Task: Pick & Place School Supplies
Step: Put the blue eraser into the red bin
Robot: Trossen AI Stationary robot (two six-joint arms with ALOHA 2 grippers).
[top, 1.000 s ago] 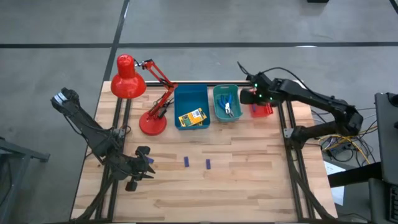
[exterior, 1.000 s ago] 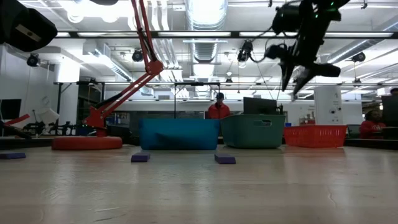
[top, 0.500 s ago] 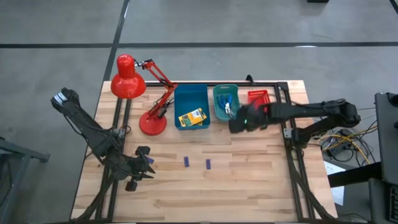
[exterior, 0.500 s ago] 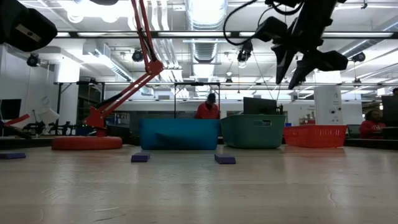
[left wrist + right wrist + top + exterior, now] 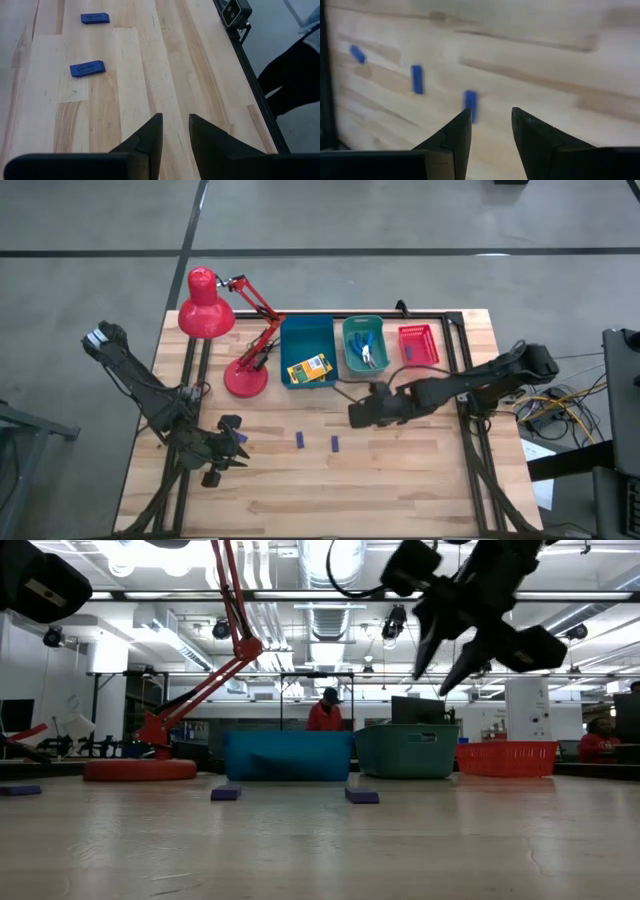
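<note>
1. The right gripper (image 5: 355, 412) is held above the middle of the worktop (image 5: 400, 480), in front of the teal bin (image 5: 363, 346), with its arm stretched in from the right edge.
2. Its jaws are seen spread apart with nothing between them; in the low view the gripper (image 5: 440, 650) hangs well above the table, fingers parted.
3. The left gripper (image 5: 235, 442) is held well above the table near the left edge of the worktop, toward the front corner.
4. Its jaws stand slightly parted with a narrow gap, and nothing is pinched; bare wood shows between the fingers (image 5: 150, 135) in the left wrist view.
5. Two purple erasers (image 5: 299, 440) (image 5: 335, 443) lie flat side by side on the middle of the worktop, well apart from each other, between the two grippers.
6. A third eraser (image 5: 243, 438) lies just beside the left gripper.
7. In the right wrist view three erasers are seen on the wood; the nearest one (image 5: 470, 104) lies just ahead of that gripper's fingers.
8. A crayon box (image 5: 309, 369) lies in the blue bin (image 5: 306, 330) at the back edge.
9. Blue-handled tools (image 5: 366, 352) lie in the teal bin beside it.
10. The red bin (image 5: 418, 344) stands to the right of the teal bin, near the back right corner.
11. A red lamp (image 5: 206, 310) stands at the back left corner, its base (image 5: 245, 378) beside the blue bin.
12. A person in red (image 5: 323, 712) is seen in the room beyond the table in the low view.
</note>
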